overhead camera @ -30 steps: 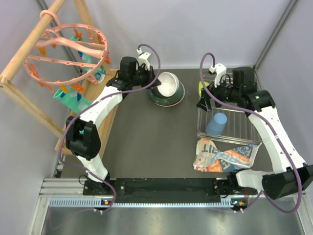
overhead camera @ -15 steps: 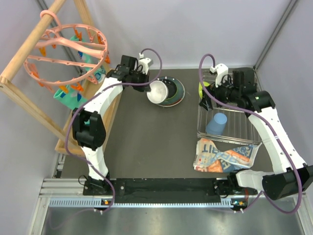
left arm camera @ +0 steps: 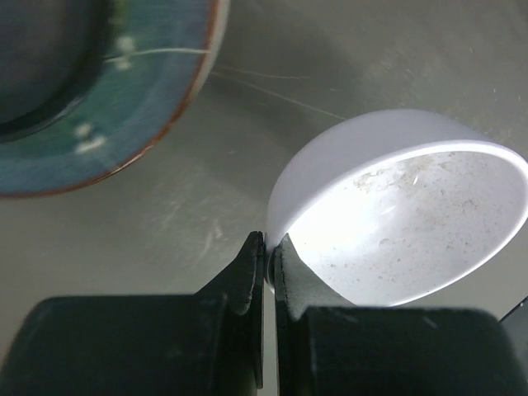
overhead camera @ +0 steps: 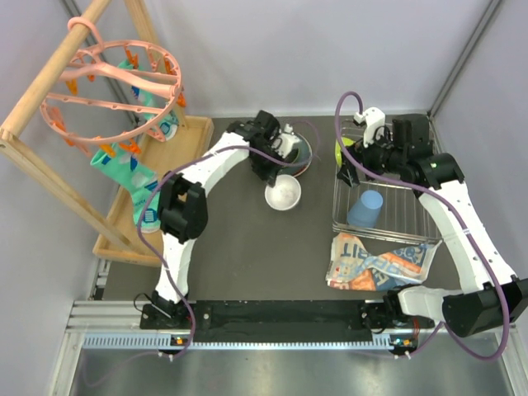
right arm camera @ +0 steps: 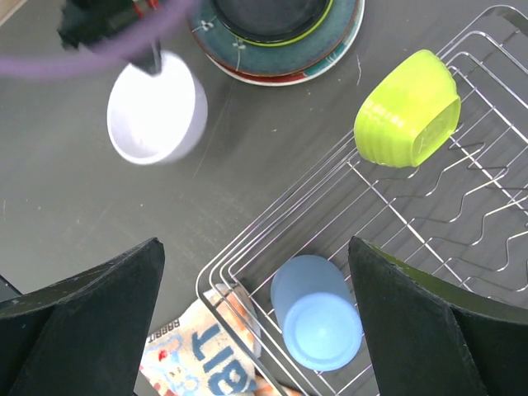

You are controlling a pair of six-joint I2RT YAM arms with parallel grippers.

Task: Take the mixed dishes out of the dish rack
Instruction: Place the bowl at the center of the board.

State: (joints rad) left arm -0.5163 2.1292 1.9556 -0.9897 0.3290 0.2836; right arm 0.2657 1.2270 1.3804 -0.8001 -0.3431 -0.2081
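My left claw [left arm camera: 266, 247] is clenched on the small round white bowl [left arm camera: 412, 223] at its rim; my right claw [right arm camera: 254, 247] hangs released above the rectangular silver wire dish rack [right arm camera: 290, 216].

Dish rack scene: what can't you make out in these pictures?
Plate stack: cut off by the top edge in the right wrist view, partly under the left arm in the top view; pieces uncountable.
White bowl: blurred in the right wrist view; touching the table or not, unclear.
Green bowl: mostly behind the right arm in the top view.
Dish rack: far end under the right arm in the top view.
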